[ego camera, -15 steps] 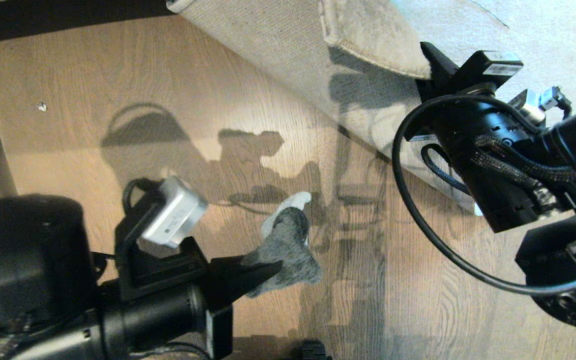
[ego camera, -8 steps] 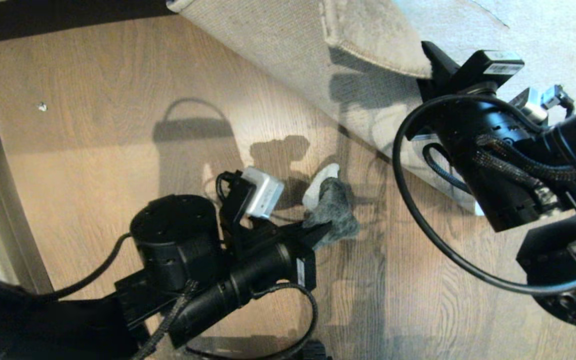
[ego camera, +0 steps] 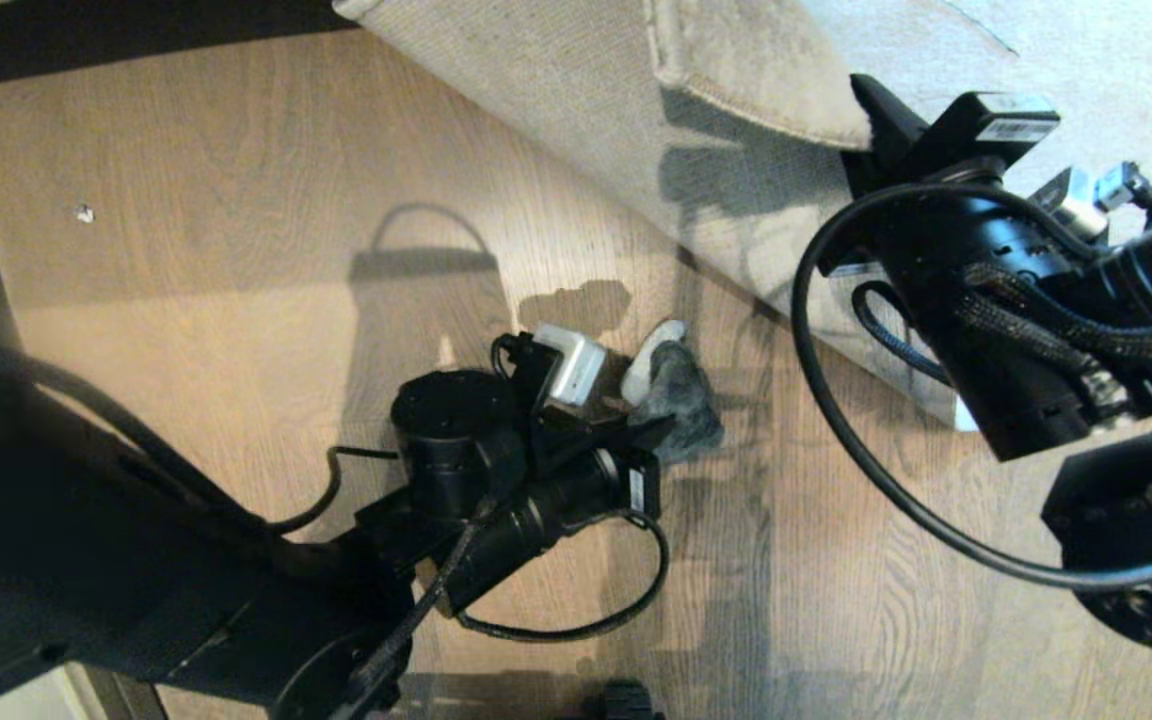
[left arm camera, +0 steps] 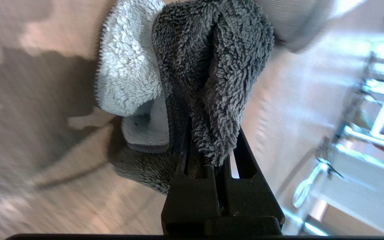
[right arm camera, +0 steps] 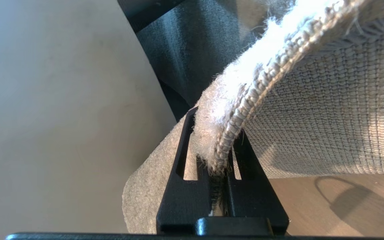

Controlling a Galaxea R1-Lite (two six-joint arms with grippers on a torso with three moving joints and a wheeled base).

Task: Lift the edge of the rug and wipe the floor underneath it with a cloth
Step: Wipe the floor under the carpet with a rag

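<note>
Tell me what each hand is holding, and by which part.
The left hand is shut on the cloth, pinching a bunched fold of its dark side. The right hand is shut on the rug, clamped on its bound edge.

The rug (ego camera: 576, 110) was held up by its edge in the right claw (ego camera: 871, 110), so its beige woven backing faced outward and its cream pile (right arm camera: 222, 110) showed at the pinched rim. The cloth (ego camera: 681, 405), dark grey and fuzzy with a white part (left arm camera: 125, 73), was clamped in the left claw (ego camera: 658, 432) and bunched beyond its tips, low over the brown wood-grain floor (ego camera: 236, 220) beside the raised rug.
</note>
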